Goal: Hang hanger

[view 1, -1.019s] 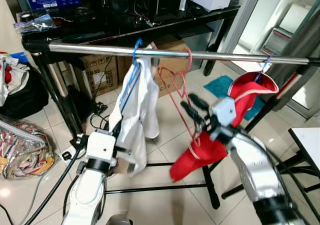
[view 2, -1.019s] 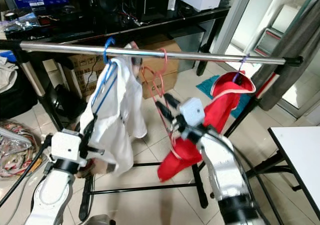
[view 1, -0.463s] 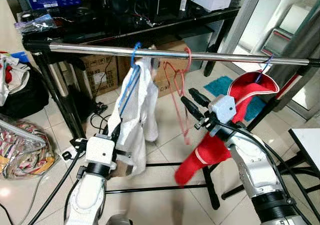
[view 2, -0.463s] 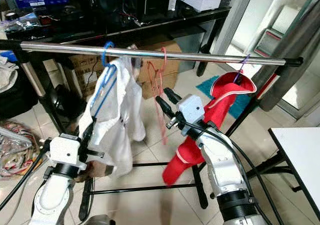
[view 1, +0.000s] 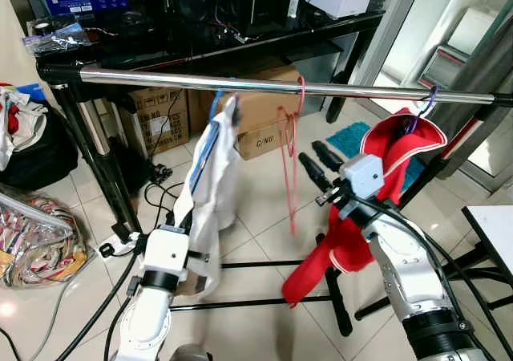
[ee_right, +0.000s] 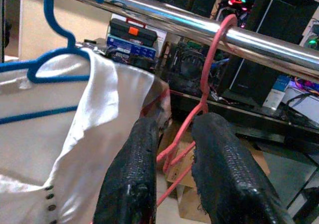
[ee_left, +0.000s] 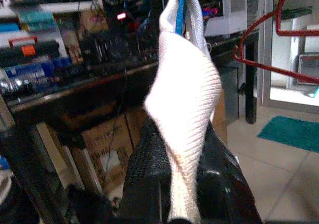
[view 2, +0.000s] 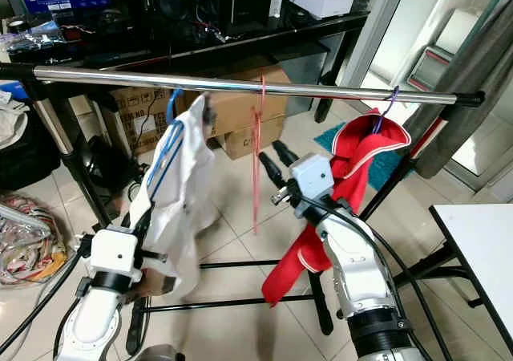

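Note:
A steel rail crosses in front of me. A pink hanger hangs from it by its hook, seen edge-on and blurred. My right gripper is open just to the right of it, touching nothing; in the right wrist view the pink hanger lies beyond the fingers. A white shirt on a blue hanger slants down to my left gripper, which is shut on its hem. The blue hook sits right under the rail; I cannot tell whether it rests on it.
A red garment hangs at the rail's right end. Behind stands a black desk with cardboard boxes under it. Bags lie on the floor at left; the rack's base bars cross below. A white table corner is at right.
The pink hanger has left my right gripper's fingers and swung to hang straight from the rail. The right gripper has drawn back slightly. The white shirt has moved lower and my left arm has sunk lower.

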Motion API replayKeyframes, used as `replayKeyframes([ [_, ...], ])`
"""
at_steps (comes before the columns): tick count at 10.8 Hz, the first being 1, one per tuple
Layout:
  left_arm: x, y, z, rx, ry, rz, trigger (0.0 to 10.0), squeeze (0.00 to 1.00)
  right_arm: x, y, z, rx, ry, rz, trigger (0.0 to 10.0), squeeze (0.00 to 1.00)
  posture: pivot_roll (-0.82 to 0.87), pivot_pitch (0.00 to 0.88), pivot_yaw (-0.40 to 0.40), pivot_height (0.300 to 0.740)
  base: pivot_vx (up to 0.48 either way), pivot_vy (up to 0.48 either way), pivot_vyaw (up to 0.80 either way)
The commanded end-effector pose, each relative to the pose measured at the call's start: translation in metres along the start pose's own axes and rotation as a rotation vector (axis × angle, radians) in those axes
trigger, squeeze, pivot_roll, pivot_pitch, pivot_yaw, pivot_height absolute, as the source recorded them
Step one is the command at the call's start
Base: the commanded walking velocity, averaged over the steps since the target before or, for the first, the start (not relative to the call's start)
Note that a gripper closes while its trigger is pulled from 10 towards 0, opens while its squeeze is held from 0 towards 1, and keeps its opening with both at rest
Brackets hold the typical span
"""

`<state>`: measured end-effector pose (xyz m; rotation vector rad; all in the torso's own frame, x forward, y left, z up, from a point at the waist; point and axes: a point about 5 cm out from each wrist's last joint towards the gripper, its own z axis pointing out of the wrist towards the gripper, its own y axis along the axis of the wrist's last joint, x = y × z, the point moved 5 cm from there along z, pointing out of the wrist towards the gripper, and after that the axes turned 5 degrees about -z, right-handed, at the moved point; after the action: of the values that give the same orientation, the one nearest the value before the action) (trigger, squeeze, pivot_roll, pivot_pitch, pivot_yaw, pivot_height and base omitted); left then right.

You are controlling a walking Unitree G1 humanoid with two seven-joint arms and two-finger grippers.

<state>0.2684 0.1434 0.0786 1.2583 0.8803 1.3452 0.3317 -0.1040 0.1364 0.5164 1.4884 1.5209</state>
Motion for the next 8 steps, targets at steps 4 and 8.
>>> replayKeyframes([
  [4,-0.011,-0.019,-0.013,0.009,-0.088,0.13,9.9,0.0,-0.007,-0.003,-0.002,0.006,-0.024,-0.029,10.0,0.0,0.26,0.0,-0.082,0.74,0.0,0.0,0.0],
  [8,0.003,-0.025,-0.025,-0.025,-0.065,0.223,10.0,0.0,-0.008,-0.004,-0.002,0.006,-0.008,-0.07,10.0,0.0,0.26,0.0,-0.097,0.74,0.0,0.0,0.0],
])
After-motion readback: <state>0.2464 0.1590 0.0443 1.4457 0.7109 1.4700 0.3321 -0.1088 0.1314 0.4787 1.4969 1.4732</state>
